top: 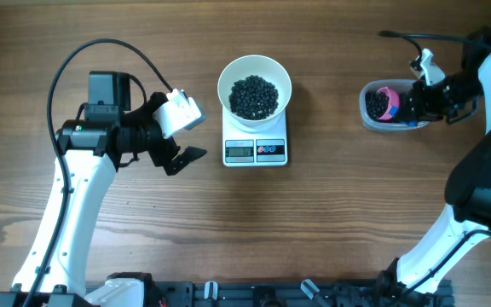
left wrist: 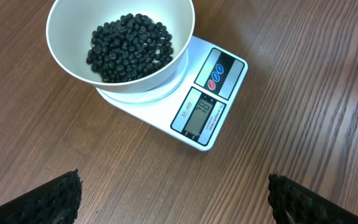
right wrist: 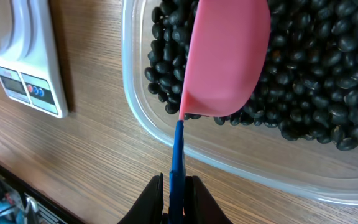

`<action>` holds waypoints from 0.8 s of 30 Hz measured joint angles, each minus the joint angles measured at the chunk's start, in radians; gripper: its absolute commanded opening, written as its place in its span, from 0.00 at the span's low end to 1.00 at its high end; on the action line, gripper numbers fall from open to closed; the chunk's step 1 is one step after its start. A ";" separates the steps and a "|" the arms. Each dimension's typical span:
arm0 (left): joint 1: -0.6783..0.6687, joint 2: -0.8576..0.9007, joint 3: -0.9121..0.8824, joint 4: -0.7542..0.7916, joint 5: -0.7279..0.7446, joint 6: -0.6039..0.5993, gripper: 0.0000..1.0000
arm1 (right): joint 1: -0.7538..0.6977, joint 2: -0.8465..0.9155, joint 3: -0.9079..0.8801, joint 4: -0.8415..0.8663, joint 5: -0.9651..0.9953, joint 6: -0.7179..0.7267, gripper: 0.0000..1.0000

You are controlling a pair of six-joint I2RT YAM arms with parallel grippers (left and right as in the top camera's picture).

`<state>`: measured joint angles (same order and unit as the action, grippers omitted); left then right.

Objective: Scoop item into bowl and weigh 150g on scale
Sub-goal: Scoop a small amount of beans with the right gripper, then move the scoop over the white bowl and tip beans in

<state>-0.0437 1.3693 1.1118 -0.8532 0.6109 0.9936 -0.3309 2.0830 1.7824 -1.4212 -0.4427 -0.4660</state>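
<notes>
Right tool [right wrist: 177,186] is clamped tight on the thin blue handle [right wrist: 177,146] of the pink scoop [right wrist: 225,59]. The scoop's cup sits over the beans [right wrist: 316,74] in the clear tub [right wrist: 241,158], near the right edge of the desk [top: 331,222]. Left tool [left wrist: 176,199] is wide open with nothing in it, hanging near the scale [left wrist: 207,109]. The white bowl [left wrist: 61,37] sits on the scale, toward the middle of the far edge, with a shallow layer of beans in it already. The display digits are too blurry for me to trust.

Handling-wise, my take: those beans are small, hard and smooth, so they'll roll and bounce everywhere if the scoop tips. The scoop looks like stiff, light plastic, so the handle is the right spot to grip. Just keep the cup level. The bowl looks light and loose on the scale, so I wouldn't bump it or the reading goes off.
</notes>
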 measured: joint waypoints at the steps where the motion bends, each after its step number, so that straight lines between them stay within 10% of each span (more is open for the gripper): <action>1: 0.000 0.000 0.000 0.000 0.000 0.000 1.00 | -0.007 0.000 0.000 0.000 -0.012 0.000 0.04; 24: 0.000 0.000 0.000 0.000 0.000 0.000 1.00 | -0.201 0.006 0.035 -0.163 -0.377 -0.188 0.04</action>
<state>-0.0437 1.3693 1.1114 -0.8532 0.6113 0.9936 -0.5320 2.0892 1.8172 -1.5845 -0.8196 -0.6537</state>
